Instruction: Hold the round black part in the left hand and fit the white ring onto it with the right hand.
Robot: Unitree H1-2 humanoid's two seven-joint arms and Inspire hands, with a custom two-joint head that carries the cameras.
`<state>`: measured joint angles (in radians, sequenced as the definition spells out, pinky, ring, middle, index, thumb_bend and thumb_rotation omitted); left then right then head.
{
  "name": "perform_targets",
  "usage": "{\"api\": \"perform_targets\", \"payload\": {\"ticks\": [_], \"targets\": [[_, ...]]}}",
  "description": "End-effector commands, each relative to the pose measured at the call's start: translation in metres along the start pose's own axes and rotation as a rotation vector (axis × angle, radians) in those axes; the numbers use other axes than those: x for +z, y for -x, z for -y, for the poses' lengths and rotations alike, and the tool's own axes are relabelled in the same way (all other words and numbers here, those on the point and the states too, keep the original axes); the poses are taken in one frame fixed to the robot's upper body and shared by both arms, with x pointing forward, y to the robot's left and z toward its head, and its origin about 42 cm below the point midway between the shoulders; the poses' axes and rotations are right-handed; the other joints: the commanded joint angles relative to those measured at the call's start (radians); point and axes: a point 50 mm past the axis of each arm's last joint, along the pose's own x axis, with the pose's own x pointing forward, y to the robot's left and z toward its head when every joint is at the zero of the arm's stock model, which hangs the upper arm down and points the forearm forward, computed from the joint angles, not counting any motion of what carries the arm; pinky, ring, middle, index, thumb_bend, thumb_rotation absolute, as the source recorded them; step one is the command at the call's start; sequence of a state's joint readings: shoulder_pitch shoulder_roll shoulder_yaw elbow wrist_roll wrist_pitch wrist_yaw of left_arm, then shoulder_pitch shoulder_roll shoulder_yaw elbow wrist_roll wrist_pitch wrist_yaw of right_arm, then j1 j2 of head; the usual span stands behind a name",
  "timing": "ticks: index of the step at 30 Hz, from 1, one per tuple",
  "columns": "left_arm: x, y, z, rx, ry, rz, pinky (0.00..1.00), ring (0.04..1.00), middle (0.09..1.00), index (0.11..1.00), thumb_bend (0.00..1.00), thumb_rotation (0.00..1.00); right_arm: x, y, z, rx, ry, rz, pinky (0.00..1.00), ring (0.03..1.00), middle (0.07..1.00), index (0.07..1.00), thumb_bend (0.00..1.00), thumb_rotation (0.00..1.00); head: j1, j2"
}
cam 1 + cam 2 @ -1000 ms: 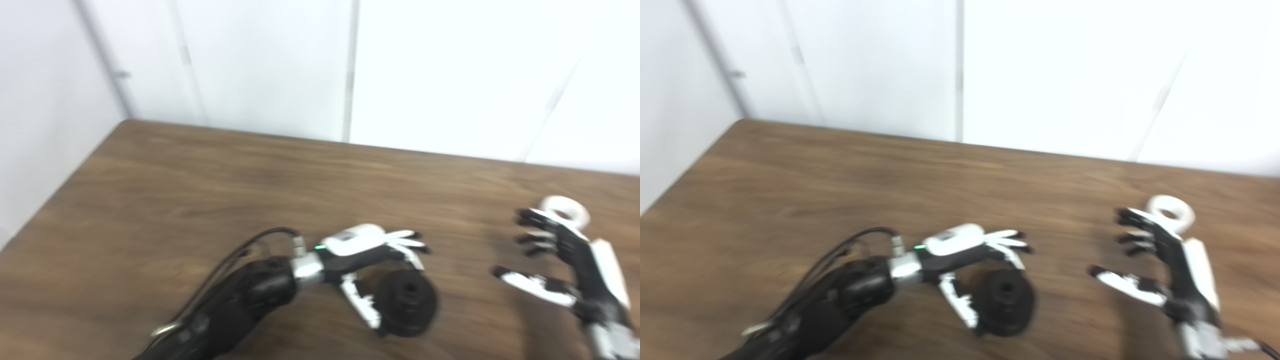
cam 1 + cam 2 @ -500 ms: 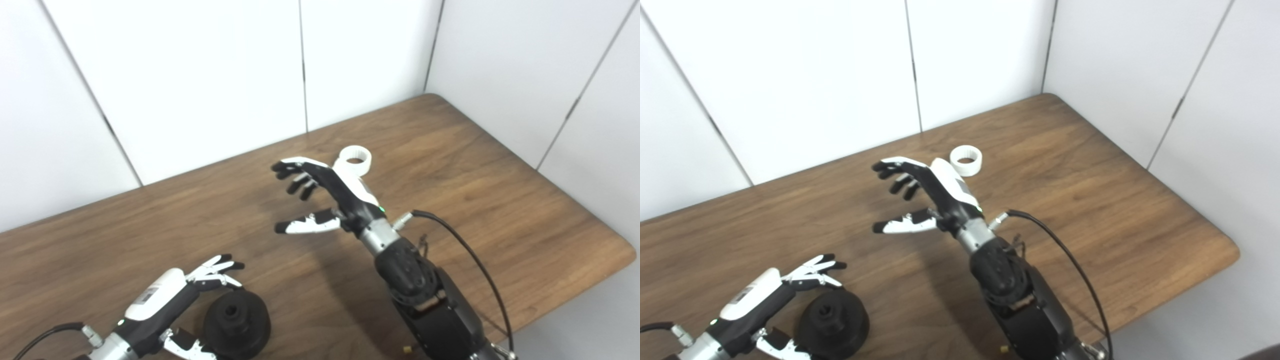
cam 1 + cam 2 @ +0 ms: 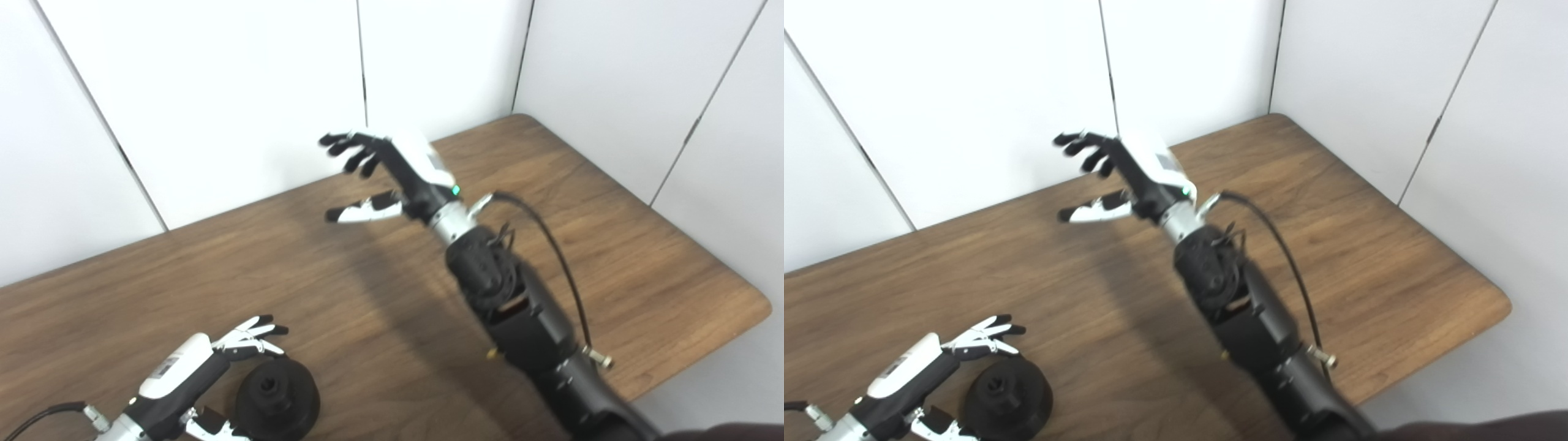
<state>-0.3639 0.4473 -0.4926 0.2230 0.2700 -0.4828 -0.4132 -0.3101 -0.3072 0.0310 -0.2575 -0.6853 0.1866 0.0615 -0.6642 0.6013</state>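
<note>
The right hand [image 3: 392, 171], which we are holding raised above the far edge of the table [image 3: 643, 257], is spread wide and carrying nothing. The left hand [image 3: 202, 380] is closed around the round black part [image 3: 277, 395], fingers arched over its far rim, gripping it. The white ring is not showing in either view; we are presumably hiding it behind the right hand. Reaching for it unseen, we risk knocking it away or off the table. A small label on the left hand's back is too blurred to read.
</note>
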Motion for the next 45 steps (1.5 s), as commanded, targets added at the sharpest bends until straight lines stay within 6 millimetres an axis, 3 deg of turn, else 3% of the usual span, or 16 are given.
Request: {"api": "perform_targets", "payload": {"ticks": [1,7,15,20,32,45], "targets": [[-0.018,0.023,0.014,-0.126,-0.002,-0.127,0.82,0.979,0.902,0.491,0.52,0.07,0.007,-0.019,0.021,-0.037,0.104,0.034,0.51,0.639,0.726,0.744,0.64,0.27,-0.001,0.0],[-0.02,0.025,0.015,-0.121,0.006,-0.123,0.81,0.973,0.899,0.491,0.52,0.07,-0.012,-0.039,0.041,0.015,0.245,-0.02,0.57,0.715,0.773,0.753,0.64,0.34,0.003,-0.005],[-0.019,0.028,0.014,-0.127,-0.001,-0.123,0.81,0.968,0.899,0.492,0.52,0.07,-0.028,-0.057,0.057,0.235,0.355,-0.127,0.73,0.861,0.85,0.765,0.71,0.44,0.001,-0.013],[-0.019,0.028,0.014,-0.129,0.001,-0.123,0.81,0.972,0.9,0.492,0.52,0.07,-0.03,-0.062,0.062,0.307,0.435,-0.153,0.85,0.867,0.839,0.751,0.76,0.43,-0.002,-0.014],[-0.018,0.029,0.016,-0.131,0.0,-0.129,0.81,0.971,0.9,0.492,0.52,0.07,-0.057,-0.077,0.068,0.447,0.444,-0.271,0.99,0.928,0.872,0.812,0.78,0.49,0.004,-0.014],[-0.017,0.03,0.015,-0.128,0.009,-0.119,0.81,0.966,0.9,0.492,0.52,0.07,-0.074,-0.088,0.072,0.54,0.388,-0.374,1.0,0.98,0.934,0.889,0.97,0.42,0.019,-0.01]]}}
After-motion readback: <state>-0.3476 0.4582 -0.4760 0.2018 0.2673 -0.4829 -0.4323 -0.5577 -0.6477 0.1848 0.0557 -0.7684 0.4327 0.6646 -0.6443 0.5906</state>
